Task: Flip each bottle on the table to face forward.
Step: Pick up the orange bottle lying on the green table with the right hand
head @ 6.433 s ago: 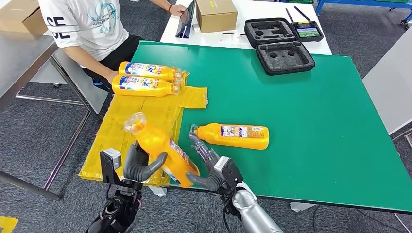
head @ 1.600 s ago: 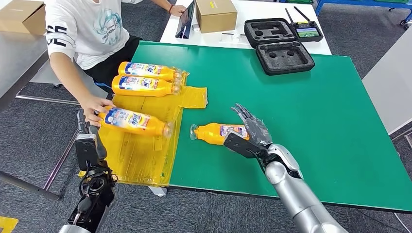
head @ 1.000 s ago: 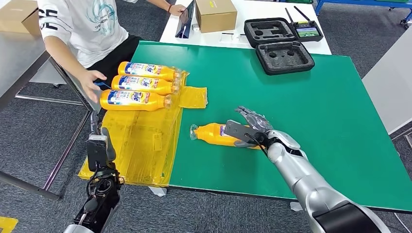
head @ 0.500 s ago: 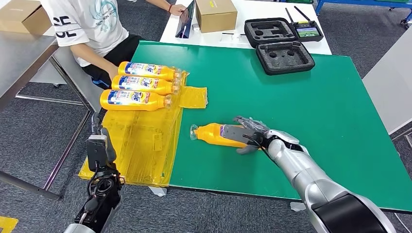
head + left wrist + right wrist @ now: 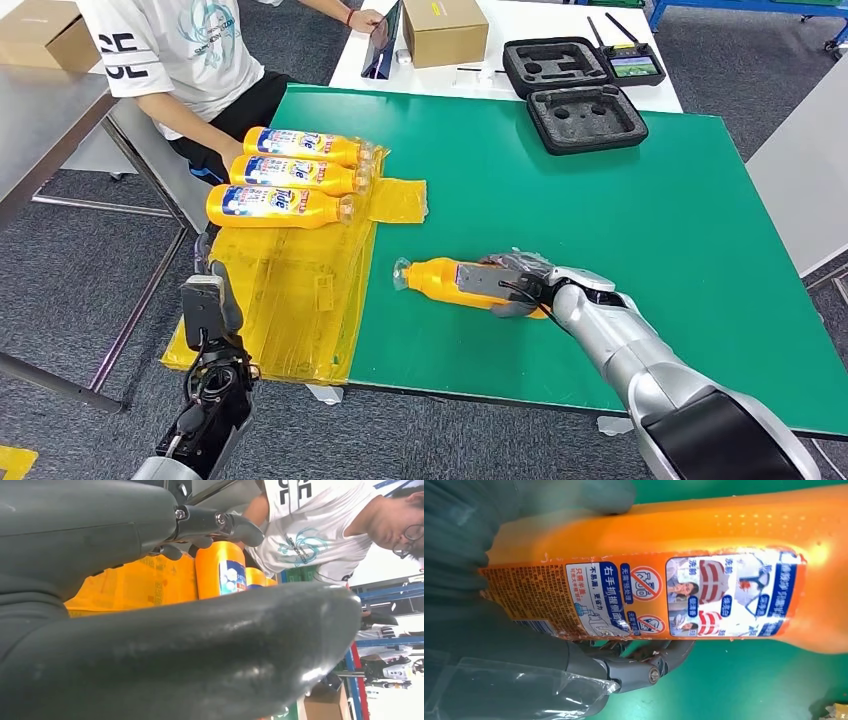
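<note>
An orange bottle [image 5: 438,280] lies on its side on the green table [image 5: 620,220], cap toward the yellow sheet. My right hand [image 5: 507,284] grips its body from the base end. In the right wrist view the bottle's back label [image 5: 674,597] faces the camera, with the thumb [image 5: 574,495] on one side and the fingers [image 5: 639,667] wrapped round the other. Three more orange bottles [image 5: 285,174] lie in a row on the yellow sheet [image 5: 290,290], blue front labels up. My left hand [image 5: 205,310] hangs off the table's left edge, fingers apart, holding nothing.
A person in a white shirt [image 5: 175,50] sits at the far left corner, also in the left wrist view as the person [image 5: 310,530]. An open black foam case [image 5: 585,115] and a cardboard box [image 5: 445,30] stand at the back. A grey table [image 5: 45,120] is left.
My right hand has come down on the lying bottle and closed round it. The person set the third bottle in the row and drew their hand back. My left hand stayed at about the same height.
</note>
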